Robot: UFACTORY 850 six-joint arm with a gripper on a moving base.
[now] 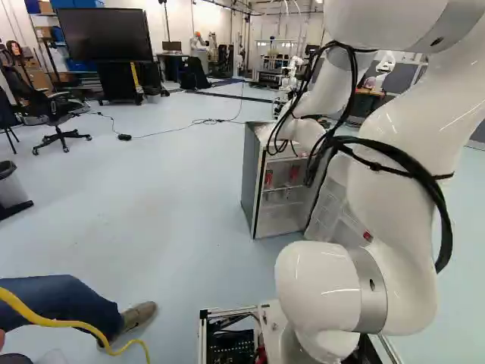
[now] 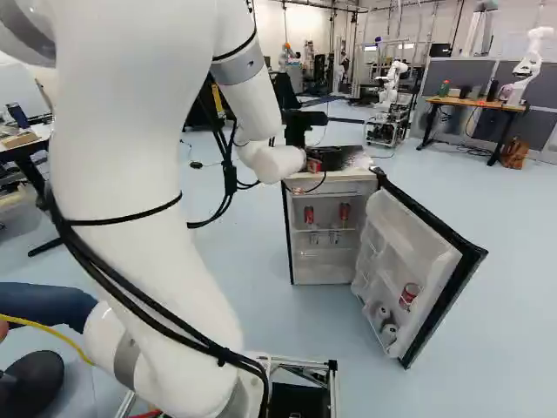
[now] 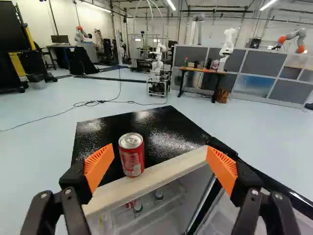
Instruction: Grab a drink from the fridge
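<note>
1. Standing upright on the fridge's point(image 2: 300, 248) glossy, speckled black top point(image 3: 166, 129), near its pale, wood-like front edge point(image 3: 146, 181), is a red metal can point(image 3: 131, 159) with a round silver lid.
2. The end effector point(image 2: 301, 127) has its two fingers spread wide apart, their ridged orange pads point(image 3: 99, 164) tapering forward; the can shows between them, nearer the left one.
3. Under the near edge, the fridge is open, a boxy white cavity with dark outer sides. Two red cans point(image 2: 345, 212) stand on its upper shelf point(image 2: 326, 228), side by side.
4. To the right, the door point(image 2: 409, 235) is swung out toward the near side, moulded white plastic inside with a dark rim. Its racks hold a red-and-white can point(image 2: 409, 295) and, lower, pale round-ended cans point(image 2: 389, 333).
5. The arm point(image 2: 139, 139) is smooth, rounded and white, with grey bands at its joints and slack black cables point(image 2: 144, 300) strapped along it.
</note>
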